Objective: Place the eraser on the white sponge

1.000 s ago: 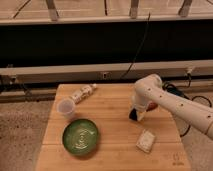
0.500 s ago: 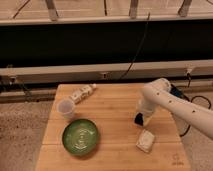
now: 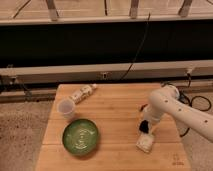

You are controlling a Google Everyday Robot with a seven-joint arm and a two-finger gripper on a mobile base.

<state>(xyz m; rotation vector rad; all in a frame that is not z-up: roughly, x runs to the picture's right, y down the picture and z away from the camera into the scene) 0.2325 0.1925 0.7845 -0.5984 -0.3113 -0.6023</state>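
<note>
As the scene reads from the left, the translucent cup (image 3: 65, 108) stands at the far side of the bench (image 3: 112, 107) from the white sponge (image 3: 144, 144), with the green plate (image 3: 80, 136) just below the cup and still well left of the sponge, and a small pale bottle-like thing (image 3: 82, 93) lying up and to the left, well apart from it. None of these belongs to the job. The sponge rests near the front right part of the bench, and the white arm (image 3: 167, 107) bends down from the right so that the pincer (image 3: 144, 128) hangs just above and beside the sponge's far edge. A dark shape at its tip looks like the eraser (image 3: 143, 126), so I judge the pincer to be clamped on it, though the fingers themselves are hard to make out. The step in hand seems to be the carry's last part, lining up over the sponge. The next move calls for a slight shift toward the sponge's middle, a gentle descent until the eraser touches the pad, then a release and a straight lift.
</note>
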